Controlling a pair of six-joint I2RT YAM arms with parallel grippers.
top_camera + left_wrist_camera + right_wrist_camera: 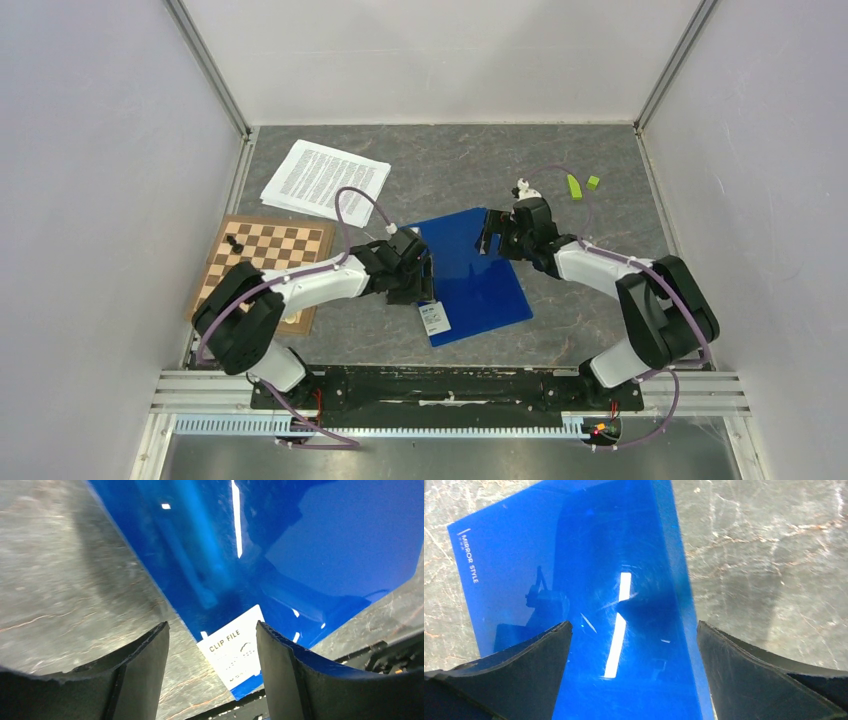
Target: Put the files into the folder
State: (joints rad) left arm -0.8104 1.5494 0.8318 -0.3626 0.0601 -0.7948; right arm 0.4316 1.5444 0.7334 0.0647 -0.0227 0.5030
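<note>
The blue folder (478,280) lies shut and flat at the table's middle, with its white label (436,319) at the near left corner. The files (325,178), a stack of printed white sheets, lie at the back left, apart from the folder. My left gripper (421,272) is open at the folder's left edge. In the left wrist view the gripper (212,632) straddles that edge, with the folder (310,550) and the label (235,650) between its fingers. My right gripper (491,232) is open over the folder's far corner. In the right wrist view the gripper (634,632) hangs above the folder (549,570).
A wooden chessboard (270,262) with dark pieces (234,243) lies left of the folder, under the left arm. Two small green objects (575,186) lie at the back right. Grey walls close in the table on three sides.
</note>
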